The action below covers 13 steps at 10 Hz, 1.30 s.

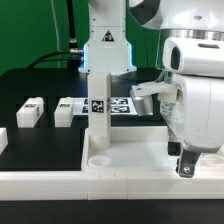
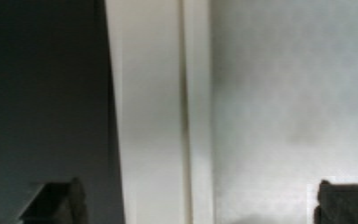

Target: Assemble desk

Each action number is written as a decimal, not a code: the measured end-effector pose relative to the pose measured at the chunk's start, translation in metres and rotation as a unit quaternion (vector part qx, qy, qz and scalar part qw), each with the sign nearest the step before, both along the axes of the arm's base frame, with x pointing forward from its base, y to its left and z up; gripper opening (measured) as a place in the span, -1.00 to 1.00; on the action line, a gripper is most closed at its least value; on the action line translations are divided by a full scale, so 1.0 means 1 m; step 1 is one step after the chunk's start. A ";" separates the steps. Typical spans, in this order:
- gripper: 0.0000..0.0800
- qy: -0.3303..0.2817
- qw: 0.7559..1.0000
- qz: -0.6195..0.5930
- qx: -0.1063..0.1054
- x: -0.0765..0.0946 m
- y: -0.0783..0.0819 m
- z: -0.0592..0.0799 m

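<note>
The white tray-like tabletop [image 1: 120,168] lies in the foreground with its raised rim and a round socket [image 1: 98,158] showing. One white tagged leg [image 1: 98,110] stands upright behind that socket. My gripper [image 1: 186,166] hangs low over the tabletop's end at the exterior view's right. In the wrist view, the dark fingertips [image 2: 59,204] stand wide apart, and my gripper [image 2: 202,206] is open and holds nothing. The tabletop's rim [image 2: 151,110] and flat surface [image 2: 282,110] lie between and below the fingers.
Two loose white tagged legs [image 1: 30,112] [image 1: 65,112] lie on the black table at the exterior view's left, and another white piece [image 1: 2,140] sits at the left edge. The marker board [image 1: 122,105] lies behind the upright leg. The robot base [image 1: 105,45] stands at the back.
</note>
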<state>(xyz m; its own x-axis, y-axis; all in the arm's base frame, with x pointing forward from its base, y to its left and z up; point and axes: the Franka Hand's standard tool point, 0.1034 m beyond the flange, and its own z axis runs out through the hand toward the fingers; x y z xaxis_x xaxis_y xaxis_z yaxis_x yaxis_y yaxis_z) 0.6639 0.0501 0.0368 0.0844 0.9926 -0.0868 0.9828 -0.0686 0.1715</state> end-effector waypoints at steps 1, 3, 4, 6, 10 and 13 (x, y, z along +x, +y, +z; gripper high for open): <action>0.62 0.000 1.000 0.000 0.000 0.000 0.000 0.000; 0.62 0.008 0.999 -0.032 -0.004 0.001 -0.012 0.032; 0.62 0.015 0.998 -0.055 -0.008 0.000 -0.023 0.063; 0.62 0.014 0.996 -0.093 -0.011 0.003 -0.039 0.092; 0.62 0.006 0.975 -0.223 0.014 -0.002 -0.044 0.087; 0.62 0.016 0.941 -0.335 0.041 -0.041 -0.119 0.102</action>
<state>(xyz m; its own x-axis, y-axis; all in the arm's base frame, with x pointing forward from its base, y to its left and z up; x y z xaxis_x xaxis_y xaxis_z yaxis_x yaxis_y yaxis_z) 0.6234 -0.0687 0.1391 0.6922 0.7212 -0.0257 0.7190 -0.6862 0.1100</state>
